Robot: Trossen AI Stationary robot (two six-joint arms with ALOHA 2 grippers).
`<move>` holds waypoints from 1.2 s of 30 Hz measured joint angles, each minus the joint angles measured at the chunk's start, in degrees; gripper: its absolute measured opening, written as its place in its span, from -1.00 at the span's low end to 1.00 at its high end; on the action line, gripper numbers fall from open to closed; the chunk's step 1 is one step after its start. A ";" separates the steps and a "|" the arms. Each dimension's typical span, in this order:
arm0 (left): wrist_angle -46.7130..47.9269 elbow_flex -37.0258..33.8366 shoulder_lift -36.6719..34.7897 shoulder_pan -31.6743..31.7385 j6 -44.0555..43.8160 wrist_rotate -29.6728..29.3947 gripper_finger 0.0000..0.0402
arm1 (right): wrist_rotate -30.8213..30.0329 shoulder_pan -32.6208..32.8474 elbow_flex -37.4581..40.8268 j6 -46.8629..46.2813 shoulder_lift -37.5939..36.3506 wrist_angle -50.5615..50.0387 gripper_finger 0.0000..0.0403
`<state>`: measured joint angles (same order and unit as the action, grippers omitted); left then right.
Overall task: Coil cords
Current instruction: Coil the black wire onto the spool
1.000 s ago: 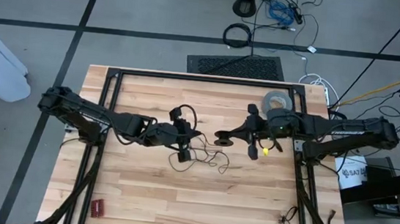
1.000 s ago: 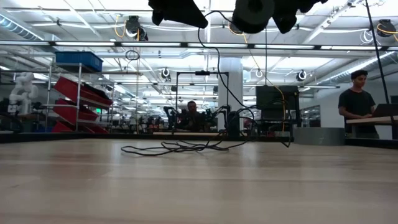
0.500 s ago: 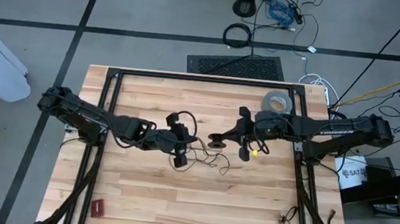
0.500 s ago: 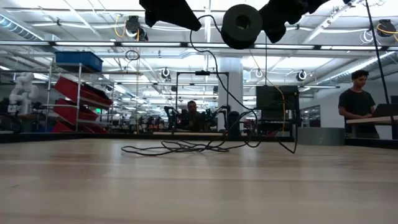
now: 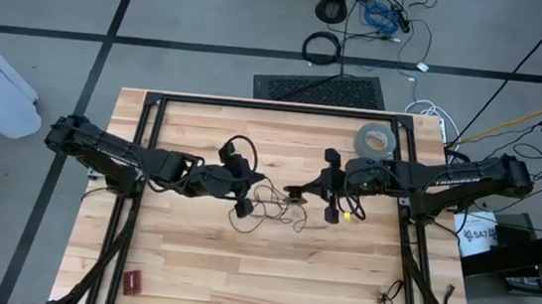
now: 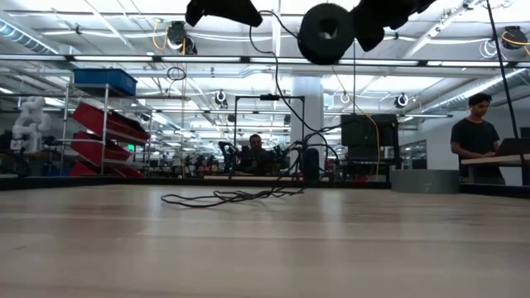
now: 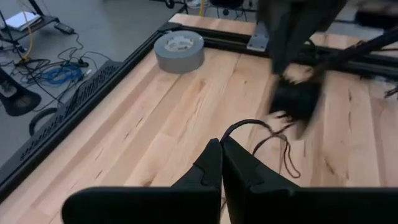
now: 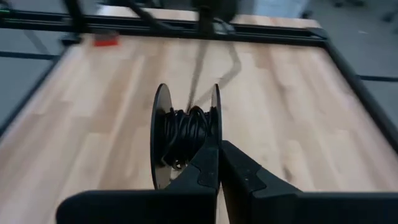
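The cord is a very thin black wire. Part of it lies in a loose tangle (image 5: 275, 209) on the wooden table (image 5: 191, 254), seen as a low heap (image 6: 232, 197) in the low view. Another part is wound on a black spool (image 8: 185, 137). My left gripper (image 7: 221, 148) hovers left of centre, shut on the wire. Facing it from the right, my right gripper (image 8: 218, 155) is shut on the spool (image 5: 293, 189), high above the table (image 6: 325, 33). My left gripper pinches the wire between its two fingertips; the wire comes out of them in a small arch (image 7: 239, 123). The fingers slant down from the table's left. From there the wire hangs slack (image 6: 286, 108) to the tangle on the table. My right gripper pinches the rim of one spool flange (image 8: 215, 127) between its two fingertips. It comes slanting down from the table's right. The spool is lifted clear, flanges upright, with wire wound around its core (image 8: 186, 134).
A grey tape roll (image 5: 375, 139) lies at the far right of the table, also in the left wrist view (image 7: 179, 51). A small red object (image 5: 131, 280) lies near the front left corner. The black frame (image 5: 275, 106) borders the table.
My right gripper has carried the spool toward the table's left and a little down. My left gripper has risen slightly and rolled. A wire loop that hung down to the table at the right has been drawn up; the tangle stays on the table.
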<state>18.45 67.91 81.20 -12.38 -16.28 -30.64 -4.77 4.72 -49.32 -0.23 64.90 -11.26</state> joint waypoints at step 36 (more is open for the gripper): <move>-28.96 0.67 9.94 1.51 -4.14 1.65 -0.99 | -37.25 6.03 0.02 -0.07 10.40 13.80 -1.00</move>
<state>-10.51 68.58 91.14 -10.87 -20.42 -28.99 -42.02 10.75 -49.30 -0.30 75.31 2.54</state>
